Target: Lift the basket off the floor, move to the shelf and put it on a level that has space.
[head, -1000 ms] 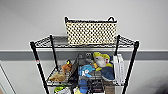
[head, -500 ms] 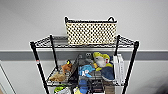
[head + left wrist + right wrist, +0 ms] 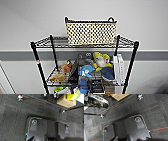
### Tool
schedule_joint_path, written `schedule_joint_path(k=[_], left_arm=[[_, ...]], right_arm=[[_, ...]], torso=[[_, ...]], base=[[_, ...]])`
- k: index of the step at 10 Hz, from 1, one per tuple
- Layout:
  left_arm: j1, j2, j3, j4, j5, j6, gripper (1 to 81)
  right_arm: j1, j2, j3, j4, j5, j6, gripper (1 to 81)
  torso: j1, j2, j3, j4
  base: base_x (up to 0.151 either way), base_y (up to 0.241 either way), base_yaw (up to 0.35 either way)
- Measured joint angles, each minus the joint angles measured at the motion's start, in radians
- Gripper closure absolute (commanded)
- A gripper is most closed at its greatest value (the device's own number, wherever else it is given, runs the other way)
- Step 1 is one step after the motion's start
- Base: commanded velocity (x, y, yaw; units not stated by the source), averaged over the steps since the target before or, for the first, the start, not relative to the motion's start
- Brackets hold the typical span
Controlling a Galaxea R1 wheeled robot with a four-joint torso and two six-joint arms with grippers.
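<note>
**Basket rests on the top tier**

The black wire rack (image 3: 84, 65) stands unchanged through the last second. The wicker basket (image 3: 90, 31) sits upright on its uppermost tier (image 3: 45, 42), so placing seems done. Whether either gripper is open cannot be told.

baskets: one basket (image 3: 90, 33), on the top tier of the shelf (image 3: 40, 65)
shelves: one black wire rack
posts in the head view: four
white boxes: two (image 3: 118, 68), upright at the right edge of the second tier
cardboard boxes: one (image 3: 66, 101)
</note>
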State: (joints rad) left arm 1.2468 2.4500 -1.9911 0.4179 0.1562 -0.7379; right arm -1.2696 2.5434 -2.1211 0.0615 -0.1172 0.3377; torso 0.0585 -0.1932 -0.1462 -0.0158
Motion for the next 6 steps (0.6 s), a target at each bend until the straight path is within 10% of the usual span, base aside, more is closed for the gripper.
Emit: schedule_joint_path(k=[6], left_arm=[[0.082,0.148,-0.195,0.052,-0.061,0.0,1.0]], right_arm=[[-0.102,0.213,-0.306,0.0,0.055,-0.077,1.0]], torso=[[0.0,-0.001,0.001,0.0]], base=[[0.0,0.0,0.0]])
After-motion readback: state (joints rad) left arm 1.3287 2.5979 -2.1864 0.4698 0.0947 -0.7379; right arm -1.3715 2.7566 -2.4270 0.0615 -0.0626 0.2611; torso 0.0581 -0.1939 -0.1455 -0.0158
